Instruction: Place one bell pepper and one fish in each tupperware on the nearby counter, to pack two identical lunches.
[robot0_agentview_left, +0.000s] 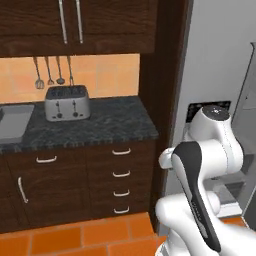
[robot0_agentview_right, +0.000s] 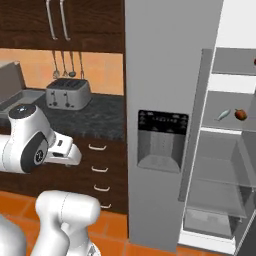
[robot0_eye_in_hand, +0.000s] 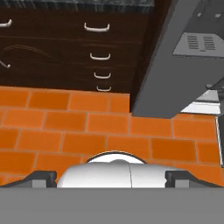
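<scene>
The claw (robot0_eye_in_hand: 112, 175) hangs released and empty, its two dark tips wide apart, aimed down at the orange tiled floor (robot0_eye_in_hand: 65, 122) with the drawer fronts (robot0_eye_in_hand: 98, 52) ahead of it. Nothing is packed yet, so this looks like the approach step, before any first pick. A fish (robot0_agentview_right: 223, 115) and a reddish item (robot0_agentview_right: 241, 114), probably a bell pepper, lie side by side on a shelf of the open fridge (robot0_agentview_right: 220, 165), well off to the claw's right and above it. One tupperware (robot0_agentview_left: 12, 122) sits on the dark surface (robot0_agentview_left: 100, 125), beside the toaster (robot0_agentview_left: 67, 102), to the claw's left and higher. The next move calls for driving the base over to face the fridge, with the arm held as it is.
</scene>
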